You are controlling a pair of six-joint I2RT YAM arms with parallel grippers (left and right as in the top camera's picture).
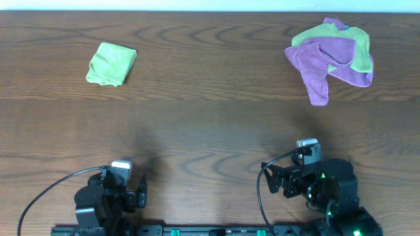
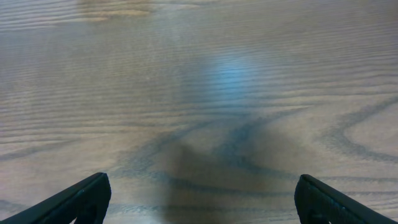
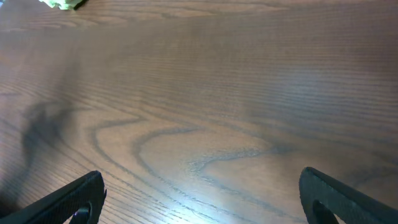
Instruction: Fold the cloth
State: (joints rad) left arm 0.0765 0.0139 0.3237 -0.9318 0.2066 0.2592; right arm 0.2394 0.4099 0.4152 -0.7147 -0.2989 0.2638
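Jaws wide open, left jaws and right jaws alike, nothing held in either. Parked low at the near edge of the tabletop [image 1: 210, 118], well apart from any cloth. Far back on the left: a green cloth [image 1: 111, 63], folded small already. Far back on the right: a messy pile [image 1: 331, 58] of purple and green cloth (crumpled, one purple end sticking out toward the front). Looks like the very start of a new fold, nothing grabbed yet. Next, most likely: reach the right arm [image 1: 328, 187] far out to the pile, pinch one loose cloth, pull it flat.
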